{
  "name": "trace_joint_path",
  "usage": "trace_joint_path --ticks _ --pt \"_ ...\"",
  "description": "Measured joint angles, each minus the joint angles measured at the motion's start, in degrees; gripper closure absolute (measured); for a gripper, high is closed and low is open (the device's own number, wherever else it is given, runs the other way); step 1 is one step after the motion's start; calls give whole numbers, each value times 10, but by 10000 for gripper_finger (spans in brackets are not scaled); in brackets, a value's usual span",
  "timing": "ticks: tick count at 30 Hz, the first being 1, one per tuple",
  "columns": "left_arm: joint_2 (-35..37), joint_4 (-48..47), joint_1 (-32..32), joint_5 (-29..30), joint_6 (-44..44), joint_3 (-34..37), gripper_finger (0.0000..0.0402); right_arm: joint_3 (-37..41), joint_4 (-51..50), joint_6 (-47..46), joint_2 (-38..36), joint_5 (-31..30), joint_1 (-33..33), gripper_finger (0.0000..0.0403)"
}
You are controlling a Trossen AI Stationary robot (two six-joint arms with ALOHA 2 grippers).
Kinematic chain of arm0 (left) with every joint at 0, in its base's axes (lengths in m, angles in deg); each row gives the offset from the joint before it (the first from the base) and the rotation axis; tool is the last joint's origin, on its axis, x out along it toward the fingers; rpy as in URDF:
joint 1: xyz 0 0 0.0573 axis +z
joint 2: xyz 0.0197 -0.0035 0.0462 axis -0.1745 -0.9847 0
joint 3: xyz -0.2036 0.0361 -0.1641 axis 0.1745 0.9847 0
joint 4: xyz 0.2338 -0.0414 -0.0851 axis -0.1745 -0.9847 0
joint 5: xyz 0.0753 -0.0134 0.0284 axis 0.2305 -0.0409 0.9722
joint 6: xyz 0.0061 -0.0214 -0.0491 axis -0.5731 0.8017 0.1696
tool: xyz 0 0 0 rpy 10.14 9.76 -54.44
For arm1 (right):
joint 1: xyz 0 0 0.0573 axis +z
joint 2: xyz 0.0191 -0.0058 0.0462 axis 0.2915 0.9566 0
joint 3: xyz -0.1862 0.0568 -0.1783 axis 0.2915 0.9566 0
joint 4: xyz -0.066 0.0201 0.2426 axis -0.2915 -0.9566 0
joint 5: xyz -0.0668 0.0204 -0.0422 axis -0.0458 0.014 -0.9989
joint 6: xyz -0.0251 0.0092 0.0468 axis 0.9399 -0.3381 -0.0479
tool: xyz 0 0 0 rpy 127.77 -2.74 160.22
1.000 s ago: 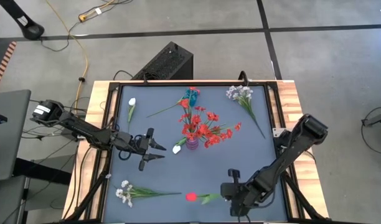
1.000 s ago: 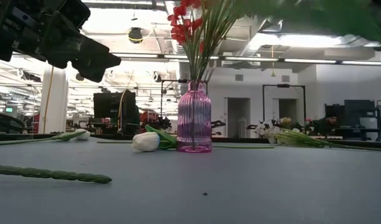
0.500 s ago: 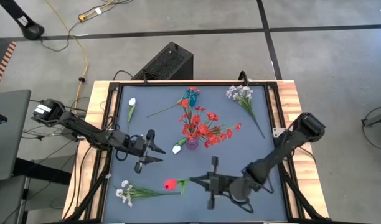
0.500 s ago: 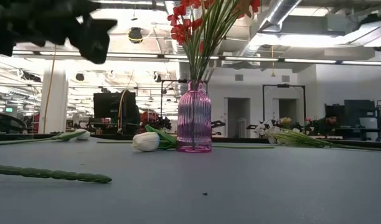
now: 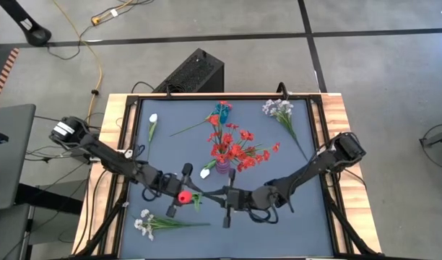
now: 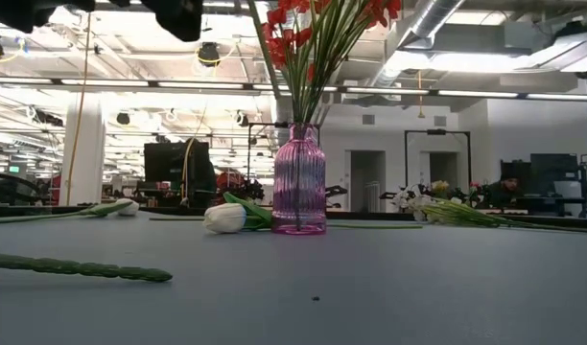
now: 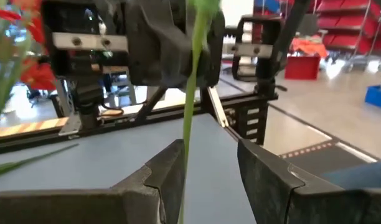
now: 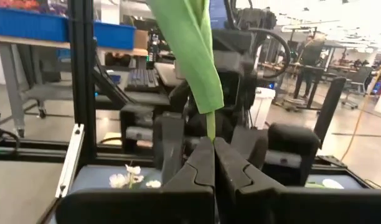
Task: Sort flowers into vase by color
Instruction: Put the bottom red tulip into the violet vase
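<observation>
A red tulip (image 5: 183, 196) on a green stem is held up over the table's near middle by my right gripper (image 5: 215, 194), which is shut on the stem. My left gripper (image 5: 194, 195) is open. The stem (image 7: 189, 99) stands between its two fingers (image 7: 167, 171). A pink glass vase (image 5: 223, 167) with red flowers stands upright mid-table and also shows in the low view (image 6: 299, 177). A white tulip (image 5: 204, 173) lies beside the vase's foot. Two whitish sprays (image 5: 280, 110) (image 5: 144, 224) and another white tulip (image 5: 153, 120) lie flat on the mat. My right gripper pinches the tulip's stem (image 8: 210, 127) between its two fingertips, just below a green leaf (image 8: 189, 37), at the end away from the bloom. The fingers lie level and point toward the table's left. The stem stands roughly upright across them, lifted clear. My left gripper: I cannot tell whether a finger touches the stem.
A red flower (image 5: 219, 115) with a long stem lies at the far middle next to a teal object. The near-left spray's stem (image 6: 78, 267) lies close to the near edge. Black rails frame the mat (image 5: 308, 180). Bare mat lies at the near right.
My right gripper has carried the red tulip from the near edge toward the table's left and away from the near edge, up to my left gripper. My left gripper has moved toward the near edge, and its open fingers now stand about the stem.
</observation>
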Motion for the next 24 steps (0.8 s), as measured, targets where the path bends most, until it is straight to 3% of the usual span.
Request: trace_joint_path --ticks 6,18,24 --pt "-20 2 1 30 -10 -24 263 0 11 16 0 2 9 385" --pt "-21 40 1 13 12 -29 264 0 10 33 0 0 13 385" --pt "-21 41 1 13 26 -29 302 0 9 34 0 0 13 383"
